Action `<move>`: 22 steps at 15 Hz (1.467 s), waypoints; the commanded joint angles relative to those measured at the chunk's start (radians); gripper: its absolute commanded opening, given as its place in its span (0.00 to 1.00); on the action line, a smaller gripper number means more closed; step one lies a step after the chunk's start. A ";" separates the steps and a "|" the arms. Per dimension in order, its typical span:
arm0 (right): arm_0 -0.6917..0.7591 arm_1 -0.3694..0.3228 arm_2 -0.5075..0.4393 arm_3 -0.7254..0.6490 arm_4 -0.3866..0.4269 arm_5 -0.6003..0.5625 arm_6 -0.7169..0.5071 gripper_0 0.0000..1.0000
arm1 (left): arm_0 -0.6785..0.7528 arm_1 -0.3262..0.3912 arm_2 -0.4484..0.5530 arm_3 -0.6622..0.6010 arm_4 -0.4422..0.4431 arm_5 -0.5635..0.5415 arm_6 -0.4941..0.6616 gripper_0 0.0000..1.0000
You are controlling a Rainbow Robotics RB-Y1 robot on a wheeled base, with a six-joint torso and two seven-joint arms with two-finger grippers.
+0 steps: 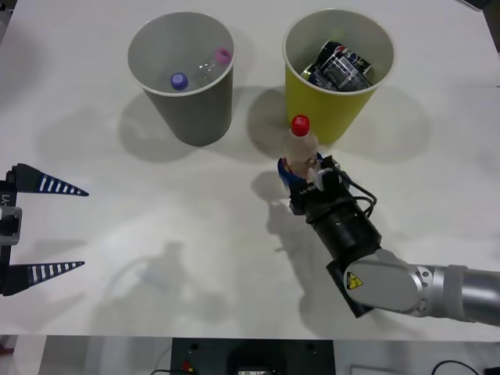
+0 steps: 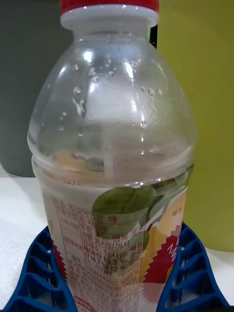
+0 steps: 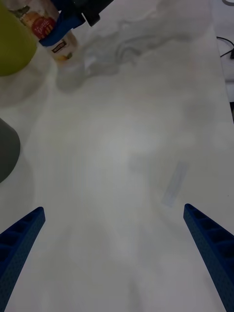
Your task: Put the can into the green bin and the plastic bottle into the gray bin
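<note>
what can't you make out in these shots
- Bottle base, front view: hidden behind the right gripper, so contact with the table cannot be told.
- Bottle label text, right wrist view: only partly readable, partly covered by the blue fingers.
- Can in the green bin, front view: its lower part is hidden by the bin wall.
- Gray bin contents: two caps show, bottle bodies unclear.
- Left gripper: cut off by the edge.
</note>
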 commanded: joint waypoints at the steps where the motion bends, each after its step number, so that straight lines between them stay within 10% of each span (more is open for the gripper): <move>1: 0.009 -0.091 -0.030 -0.111 0.029 -0.096 0.009 0.00 | 0.000 0.000 0.000 0.000 0.000 0.000 0.000 0.98; 10: 0.202 -0.358 -0.444 -0.395 0.254 -0.805 0.039 0.00 | 0.000 0.000 0.000 0.000 0.000 0.000 0.000 0.98; 22: 0.325 -0.364 -1.013 -0.525 0.230 -1.621 -0.182 0.00 | 0.000 0.000 0.000 0.000 0.000 0.000 0.000 0.98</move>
